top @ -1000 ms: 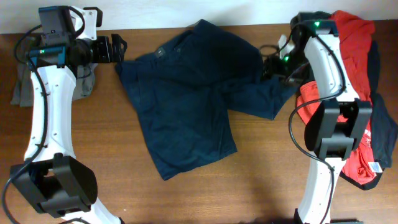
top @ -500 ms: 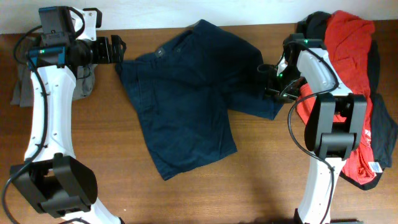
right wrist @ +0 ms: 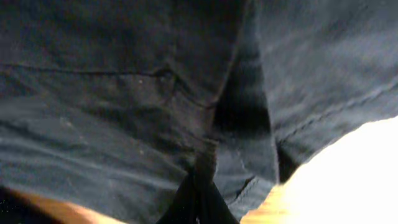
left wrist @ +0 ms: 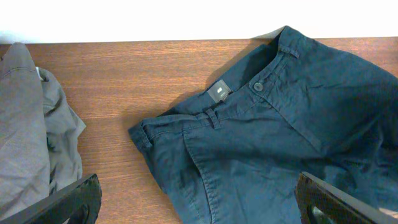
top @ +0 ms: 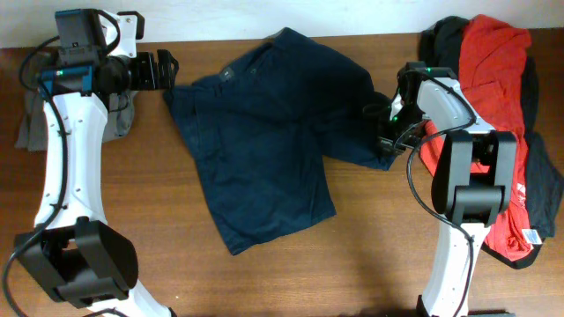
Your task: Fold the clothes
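Shorts [top: 264,141], dark navy, lie spread on the wooden table [top: 352,255], with the waistband toward the far left, one leg pointing to the near side and the other out to the right. Left gripper [top: 166,69] hovers just beside the waistband's left corner, off the cloth. Left wrist view shows its fingers [left wrist: 68,202] wide apart with nothing between them. Right gripper [top: 389,132] sits at the hem of the right leg, on the fabric. Right wrist view is filled with navy cloth right up against the lens and the fingertips show at the bottom edge, closed on the cloth. Grey garment [top: 31,132] is bunched under the left arm. Red T-shirt [top: 493,53] and black garments [top: 542,189] are piled at the right edge.
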Robot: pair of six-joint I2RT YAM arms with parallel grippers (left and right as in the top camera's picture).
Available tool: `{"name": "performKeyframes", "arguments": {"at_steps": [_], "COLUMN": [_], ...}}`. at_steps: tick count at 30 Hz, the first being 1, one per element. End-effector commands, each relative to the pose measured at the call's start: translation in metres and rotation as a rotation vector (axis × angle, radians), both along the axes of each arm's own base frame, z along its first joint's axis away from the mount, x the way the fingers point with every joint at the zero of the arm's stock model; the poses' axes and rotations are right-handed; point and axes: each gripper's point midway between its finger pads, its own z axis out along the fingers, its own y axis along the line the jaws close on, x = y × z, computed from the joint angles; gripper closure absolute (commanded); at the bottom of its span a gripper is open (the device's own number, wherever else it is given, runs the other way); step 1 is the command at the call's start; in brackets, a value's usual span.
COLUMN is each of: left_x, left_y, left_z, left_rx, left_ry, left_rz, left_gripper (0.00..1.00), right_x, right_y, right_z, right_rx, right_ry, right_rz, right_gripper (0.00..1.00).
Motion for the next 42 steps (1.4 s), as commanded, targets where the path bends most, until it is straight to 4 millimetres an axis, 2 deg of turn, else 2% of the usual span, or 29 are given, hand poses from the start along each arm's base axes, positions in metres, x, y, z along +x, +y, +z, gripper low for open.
{"name": "performKeyframes", "arguments": {"at_steps": [1, 6, 10, 15, 19, 25, 28, 32, 33, 35, 36, 37, 38, 42], "left_x": [0.001, 0.001, -0.001, -0.005, -0.007, -0.008, -0.009, -0.009, -0.009, -0.009, -0.009, -0.009, -0.009, -0.01], "left_y": [0.001, 0.001, 0.002, 0.009, 0.013, 0.015, 0.02, 0.02, 0.02, 0.02, 0.02, 0.02, 0.02, 0.02], "left_z": [0.003, 0.002, 0.001, -0.005, -0.007, -0.009, -0.01, -0.011, -0.011, -0.011, -0.011, -0.011, -0.011, -0.011], "left_rx": [0.017, 0.017, 0.021, 0.05, 0.07, 0.077, 0.098, 0.1, 0.1, 0.1, 0.1, 0.1, 0.1, 0.1], "left_ry": [-0.01, -0.009, -0.001, 0.033, 0.044, 0.051, 0.059, 0.063, 0.063, 0.063, 0.063, 0.063, 0.063, 0.066], "left_rz": [-0.007, -0.007, -0.002, 0.026, 0.044, 0.051, 0.069, 0.071, 0.071, 0.071, 0.071, 0.071, 0.071, 0.071], "left_gripper": [0.01, 0.01, 0.01, 0.01, 0.01, 0.01, 0.01, 0.01, 0.01, 0.01, 0.01, 0.01, 0.01, 0.01], "right_x": [-0.003, -0.014, -0.033, -0.057, -0.084, -0.116, -0.114, -0.102, -0.094, -0.086, -0.081, -0.078, -0.071, -0.05], "right_y": [0.004, 0.014, 0.026, 0.055, 0.073, 0.075, 0.072, 0.075, 0.076, 0.078, 0.079, 0.08, 0.081, 0.085], "right_z": [0.029, 0.069, 0.077, 0.063, 0.041, 0.01, 0.007, 0.018, 0.03, 0.045, 0.055, 0.063, 0.073, 0.084], "right_rx": [0.013, 0.016, -0.014, -0.012, -0.022, -0.036, -0.033, -0.029, -0.021, -0.016, -0.013, -0.011, -0.01, -0.007], "right_ry": [-0.045, -0.087, -0.037, 0.035, 0.108, 0.189, 0.181, 0.116, 0.068, 0.017, -0.022, -0.053, -0.102, -0.225], "right_rz": [0.039, 0.108, 0.177, 0.256, 0.299, 0.294, 0.284, 0.288, 0.305, 0.321, 0.332, 0.339, 0.346, 0.363], "right_gripper": [0.96, 0.96, 0.96, 0.96, 0.96, 0.96, 0.95, 0.8, 0.7, 0.64, 0.51, 0.45, 0.43, 0.36]}}
